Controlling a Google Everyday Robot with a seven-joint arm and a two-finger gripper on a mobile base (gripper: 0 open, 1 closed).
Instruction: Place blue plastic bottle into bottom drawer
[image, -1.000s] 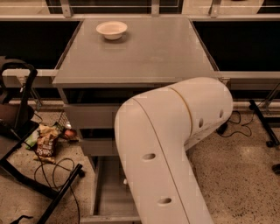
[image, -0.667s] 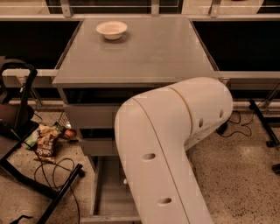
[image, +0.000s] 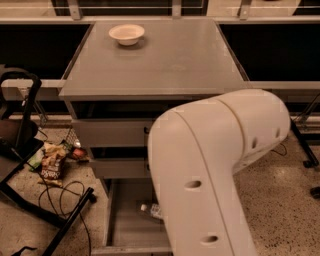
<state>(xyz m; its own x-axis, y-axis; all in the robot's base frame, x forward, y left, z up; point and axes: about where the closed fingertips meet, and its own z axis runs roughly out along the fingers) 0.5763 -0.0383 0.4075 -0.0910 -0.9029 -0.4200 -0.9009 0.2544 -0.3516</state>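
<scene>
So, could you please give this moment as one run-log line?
bottom drawer: open | blue plastic bottle: lying inside | gripper: not visible, presumably behind arm | bowl: on cabinet top

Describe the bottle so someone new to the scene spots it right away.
Find the grey cabinet; its bottom drawer is pulled open at floor level. On that drawer's floor, just left of the white arm, lies the bottle: small, blue, white cap pointing left, unlike the bowl up on the cabinet top. The gripper is out of view.
</scene>
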